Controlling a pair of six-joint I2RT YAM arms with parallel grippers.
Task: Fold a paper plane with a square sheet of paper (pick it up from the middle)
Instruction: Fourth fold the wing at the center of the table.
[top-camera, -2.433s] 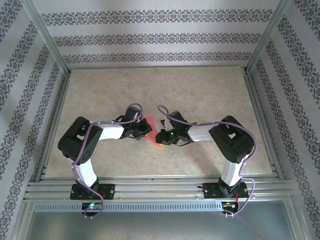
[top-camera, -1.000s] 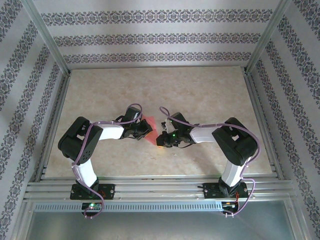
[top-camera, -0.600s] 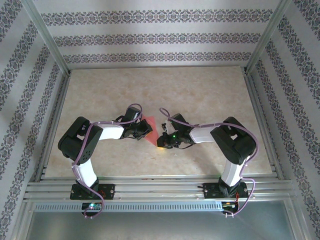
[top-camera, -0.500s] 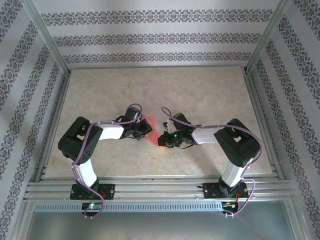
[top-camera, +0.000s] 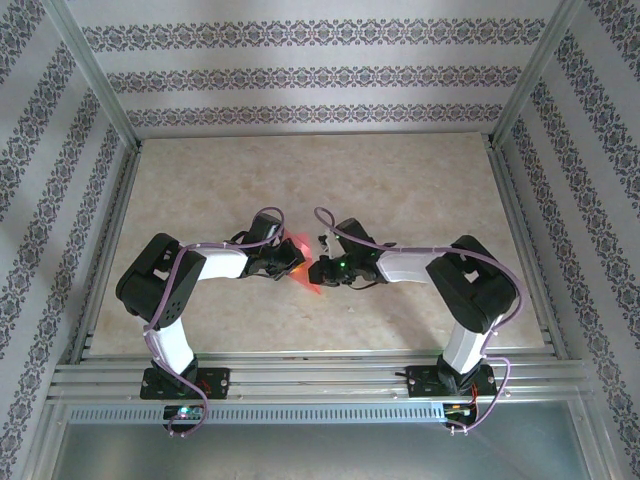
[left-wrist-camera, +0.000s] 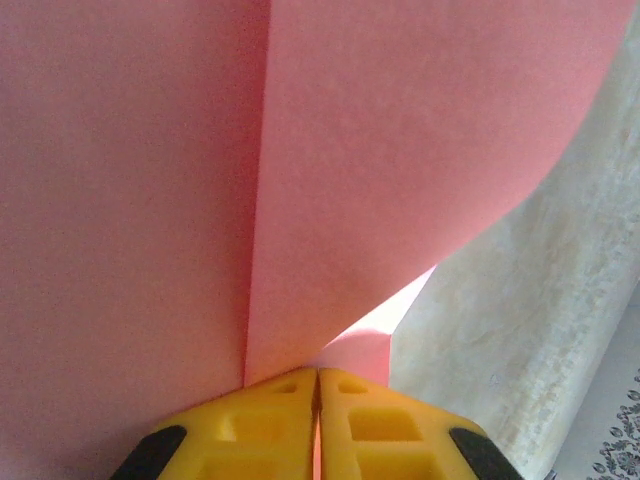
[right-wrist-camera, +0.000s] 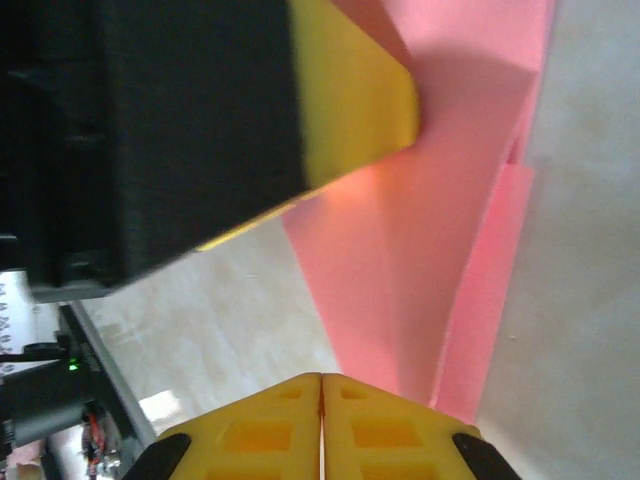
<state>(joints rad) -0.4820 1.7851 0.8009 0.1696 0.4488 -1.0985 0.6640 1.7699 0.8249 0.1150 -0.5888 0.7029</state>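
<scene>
Right gripper (top-camera: 322, 268) had edged left toward the left gripper (top-camera: 292, 262). Both claws were closed, the left pinching the creased thin salmon-pink paper sheet (top-camera: 306, 264) at mid-table, between them.

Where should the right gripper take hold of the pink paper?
Probably the layered edge of the pink paper facing the right gripper, approached from the robot's right. The left gripper is shut on the opposite side, so that edge is free.
</scene>
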